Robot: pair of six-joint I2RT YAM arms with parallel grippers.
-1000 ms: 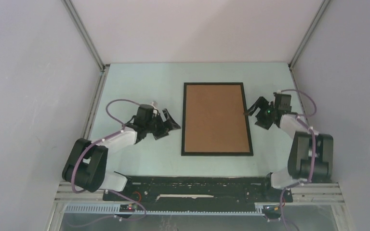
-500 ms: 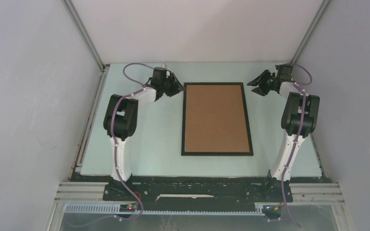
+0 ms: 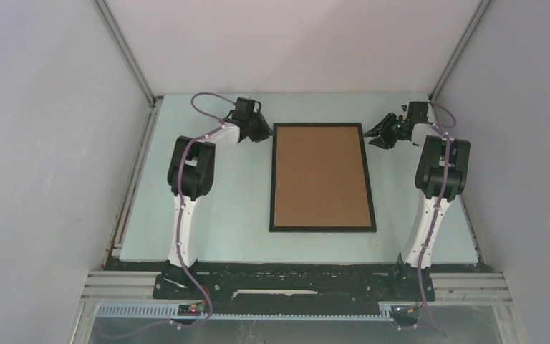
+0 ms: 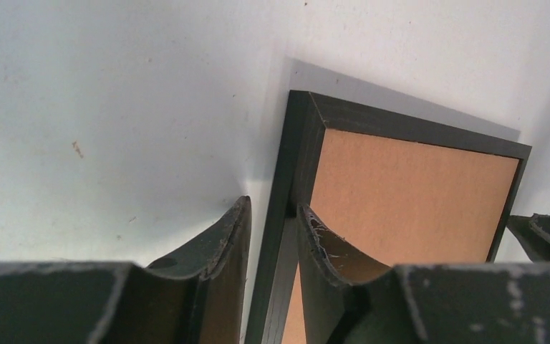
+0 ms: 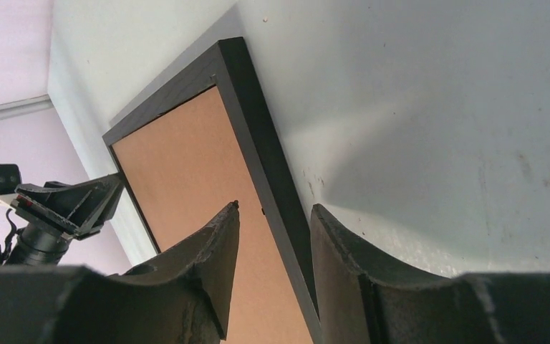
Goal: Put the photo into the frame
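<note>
Currently the frame (image 3: 272, 179) lies flat at the middle of the table (image 3: 208, 215), back up, brown board (image 3: 321, 175) showing, long axis running near to far. It has not shifted; both arms have moved from its mid-sides to its far corners. Left tool (image 4: 272, 211) and right tool (image 5: 276, 208) have narrowed to half-open, each straddling a side rail, apparently short of firm contact.

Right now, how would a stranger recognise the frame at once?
Look at the pale table, midway between the left arm and the right arm. The frame lies flat there: a thin black border around a brown board, unlike those white-and-black arms.
</note>
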